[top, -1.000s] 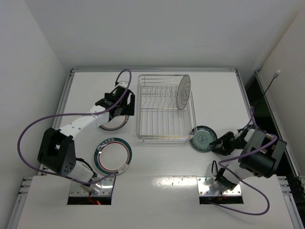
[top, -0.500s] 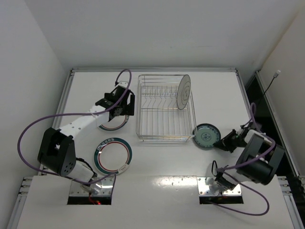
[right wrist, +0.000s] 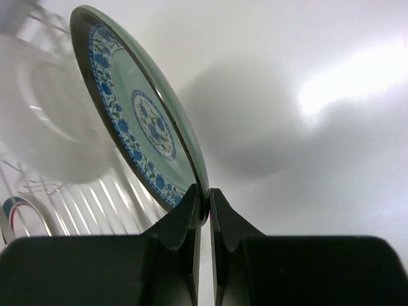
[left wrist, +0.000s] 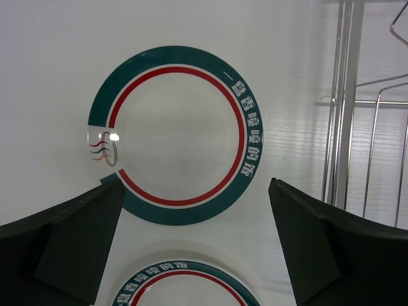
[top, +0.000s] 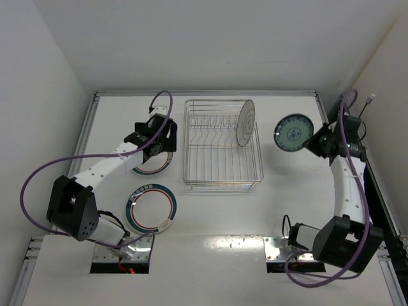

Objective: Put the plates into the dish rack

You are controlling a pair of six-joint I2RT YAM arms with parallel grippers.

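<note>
The silver wire dish rack [top: 222, 167] stands mid-table, with the thin-rimmed white plate [top: 245, 122] upright at its far right. My right gripper [top: 312, 141] is shut on the rim of the small teal patterned plate [top: 291, 134] and holds it on edge in the air, right of the rack. The right wrist view shows the fingers pinching the plate's [right wrist: 137, 118] lower rim, gripper [right wrist: 205, 203]. My left gripper [top: 153, 145] is open over one teal-and-red ringed plate [top: 150, 167]. The other ringed plate [top: 152, 207] lies nearer. The left wrist view shows both ringed plates [left wrist: 175, 134] [left wrist: 185, 287] between the open gripper's [left wrist: 194, 245] fingers.
The rack's left wall wires [left wrist: 344, 108] run just right of the left gripper. A raised rail [top: 204, 94] borders the table's back, with white walls behind and at both sides. The rack shows blurred [right wrist: 57, 197] behind the held plate.
My right gripper has lifted the teal plate off the table by the rack's front right corner and carried it up and back, right of the rack. The left arm shifted slightly.
</note>
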